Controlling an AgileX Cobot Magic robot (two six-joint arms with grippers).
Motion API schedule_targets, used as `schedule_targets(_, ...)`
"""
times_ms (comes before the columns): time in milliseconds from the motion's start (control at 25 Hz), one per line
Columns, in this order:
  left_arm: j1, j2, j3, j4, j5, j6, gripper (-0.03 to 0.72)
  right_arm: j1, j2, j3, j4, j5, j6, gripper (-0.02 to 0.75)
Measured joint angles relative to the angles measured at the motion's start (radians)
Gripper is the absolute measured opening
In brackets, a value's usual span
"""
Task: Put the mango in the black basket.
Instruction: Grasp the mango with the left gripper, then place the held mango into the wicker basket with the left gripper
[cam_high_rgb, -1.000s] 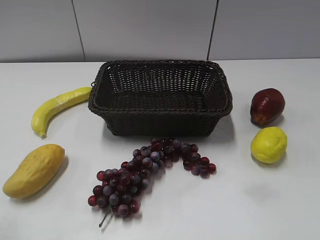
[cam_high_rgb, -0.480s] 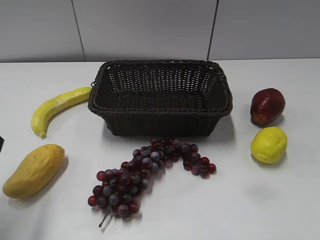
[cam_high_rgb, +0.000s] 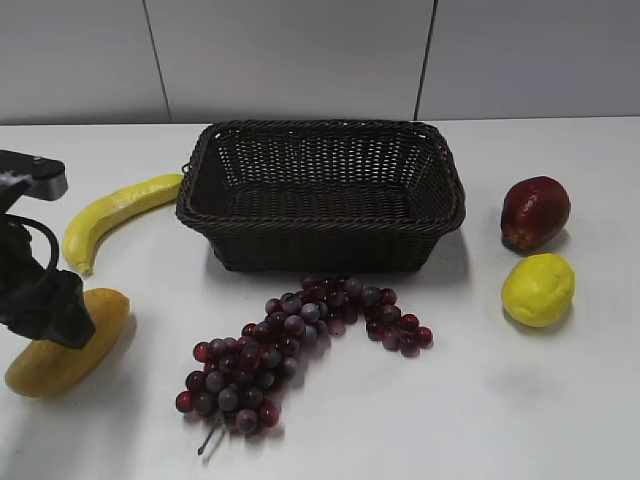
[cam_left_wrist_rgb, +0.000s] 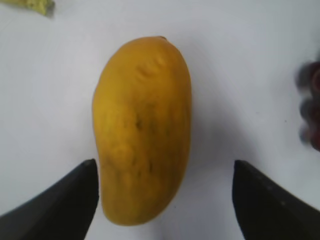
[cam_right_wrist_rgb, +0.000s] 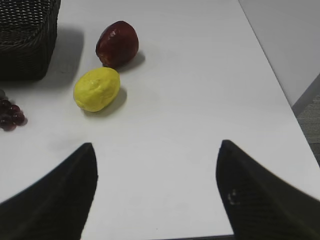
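Note:
The mango is a plump yellow-orange fruit lying at the front left of the white table. It fills the middle of the left wrist view. My left gripper hangs just over the mango, open, with one finger beside the mango's near end and the other well apart from it. The black basket is a large dark woven basket at the back middle, empty; its corner shows in the right wrist view. My right gripper is open and empty over bare table; it does not show in the exterior view.
A yellow banana lies left of the basket. A bunch of purple grapes lies in front of the basket. A dark red fruit and a yellow lemon lie at the right. The table edge is at the right.
My left arm has come into view from the left and now sits over the mango. The fruits and basket have not moved.

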Motion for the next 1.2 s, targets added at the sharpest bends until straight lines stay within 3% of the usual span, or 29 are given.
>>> schedule_targets(280, -0.001, 0.141, -0.079, 0.015, -0.045, 0.000, 0.642, 0.000, 0.000, 0.000, 0.000, 0.000, 0.000, 0.569)
schedule_targets(640, -0.001, 0.261, -0.092, 0.034, -0.079, 0.000, 0.641, 0.000, 0.000, 0.000, 0.000, 0.000, 0.000, 0.569)
schedule_targets(800, -0.001, 0.267, -0.094, 0.034, -0.076, 0.000, 0.573, 0.000, 0.000, 0.000, 0.000, 0.000, 0.000, 0.569)
schedule_targets(1000, -0.001, 0.255, -0.156, 0.035, 0.041, 0.000, 0.561, 0.000, 0.000, 0.000, 0.000, 0.000, 0.000, 0.569)
schedule_targets(1200, -0.001, 0.191, -0.350, 0.033, 0.269, 0.000, 0.561, 0.000, 0.000, 0.000, 0.000, 0.000, 0.000, 0.569)
